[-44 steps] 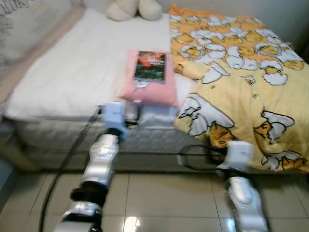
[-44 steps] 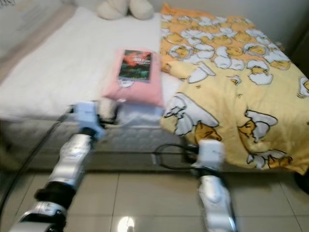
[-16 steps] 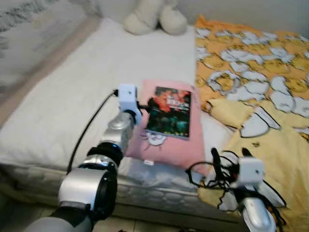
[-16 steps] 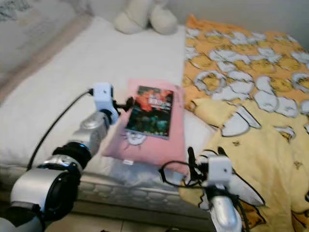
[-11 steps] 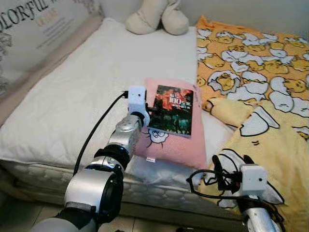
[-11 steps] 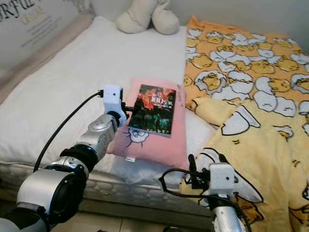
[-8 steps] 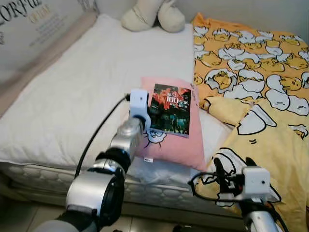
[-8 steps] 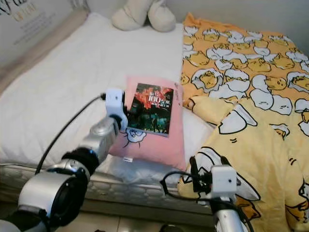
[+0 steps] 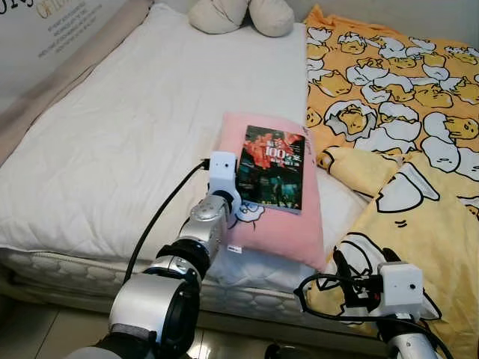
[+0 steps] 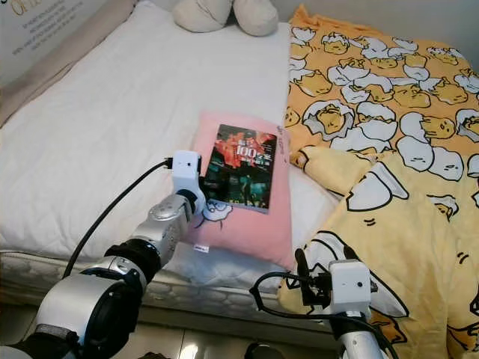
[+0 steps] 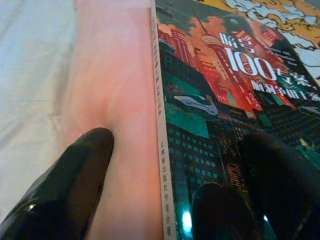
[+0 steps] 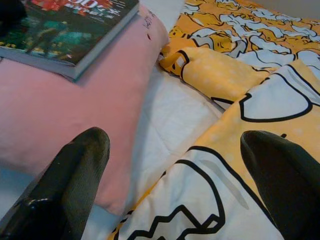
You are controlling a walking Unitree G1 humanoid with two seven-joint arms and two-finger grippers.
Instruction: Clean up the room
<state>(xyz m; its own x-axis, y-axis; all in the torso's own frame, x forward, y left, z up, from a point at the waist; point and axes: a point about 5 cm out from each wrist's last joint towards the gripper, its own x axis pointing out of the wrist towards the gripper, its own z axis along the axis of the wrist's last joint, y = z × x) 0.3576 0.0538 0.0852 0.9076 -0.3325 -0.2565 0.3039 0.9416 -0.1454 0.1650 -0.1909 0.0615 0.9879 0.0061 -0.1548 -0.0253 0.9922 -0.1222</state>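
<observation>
A book with a dark city cover lies flat on a pink pillow near the front edge of the bed. My left gripper is open at the book's near left side. One finger rests on the pillow beside the spine and the other lies over the cover. Its white wrist block hides the fingers in the eye views. My right gripper is open, low at the bed's front, over the yellow blanket's edge, holding nothing.
A yellow blanket with egg cartoons covers the bed's right half. The white mattress is bare on the left. A cream plush toy sits at the head. A lettered wall panel runs along the left. Tiled floor lies below.
The view has come closer to the bed and tipped down. My left gripper has reached forward from the bed's front edge to the book's left side. The right gripper moved to the blanket's edge.
</observation>
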